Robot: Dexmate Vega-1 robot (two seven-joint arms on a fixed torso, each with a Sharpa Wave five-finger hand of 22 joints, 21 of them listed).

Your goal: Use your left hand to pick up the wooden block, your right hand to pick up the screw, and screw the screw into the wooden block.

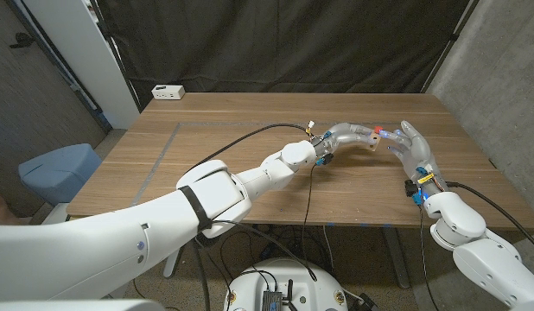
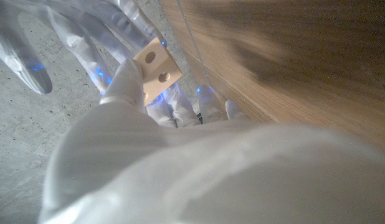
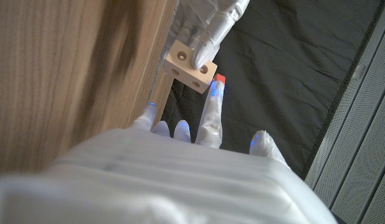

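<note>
Head view evenly lit and sharp; both wrist views blurred, with shadowed wood.

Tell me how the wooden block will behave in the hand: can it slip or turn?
The block looks stiff and probably light: bare wood with drilled holes. The left hand holds it by few fingers, so it may pivot if the screw pushes off-centre. Its flat faces should grip fairly well and not roll.

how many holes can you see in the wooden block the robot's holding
4 at most in any one view. On the wooden block in the left hand, the right wrist view shows two holes on one face and two on the adjacent face. Other faces are hidden.
</note>
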